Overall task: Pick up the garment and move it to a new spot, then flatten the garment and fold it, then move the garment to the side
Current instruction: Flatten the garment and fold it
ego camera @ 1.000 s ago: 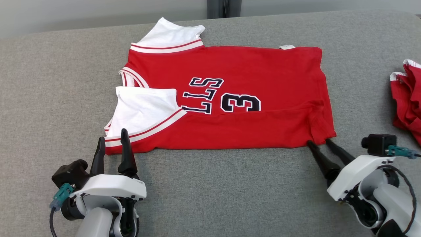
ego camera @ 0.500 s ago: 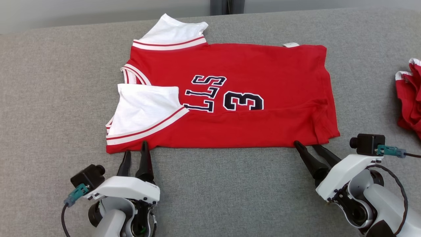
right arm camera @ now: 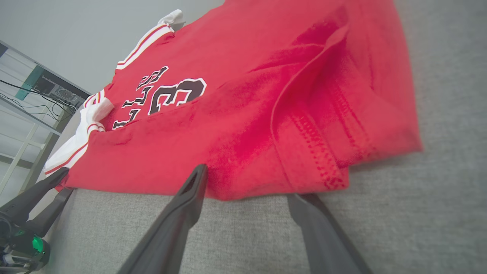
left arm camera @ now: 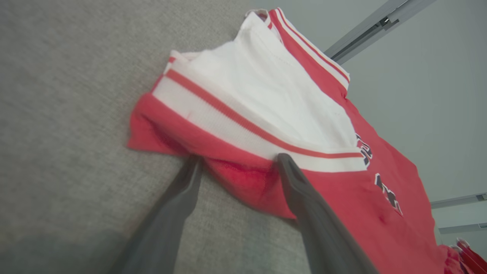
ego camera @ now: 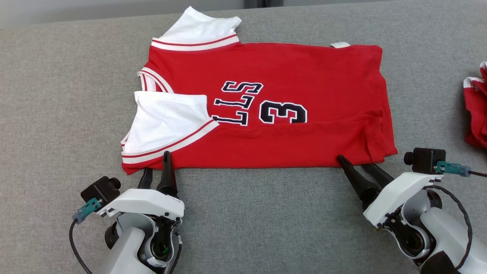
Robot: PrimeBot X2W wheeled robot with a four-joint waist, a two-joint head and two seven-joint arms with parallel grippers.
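Observation:
The garment [ego camera: 266,76] is a red jersey with white sleeves and a black "3", lying flat with its near long side folded over. My left gripper [ego camera: 156,163] is open at the near left corner; in the left wrist view its jaws [left arm camera: 239,160] straddle the red edge of the garment [left arm camera: 266,95], one finger on top below the white sleeve band, the other at the cloth's edge on the surface. My right gripper [ego camera: 352,161] is open at the near right hem, fingertips [right arm camera: 199,171] touching the edge of the garment [right arm camera: 247,95] with nothing gripped.
Grey fabric surface [ego camera: 57,95] spreads all round the jersey. A second crumpled red garment [ego camera: 475,114] lies at the far right edge. A wall and shelving stand beyond the surface's far side.
My left gripper has shifted right and forward, its fingers now straddling the jersey's near left edge. The right gripper slid slightly left along the hem. The camera tilted a little.

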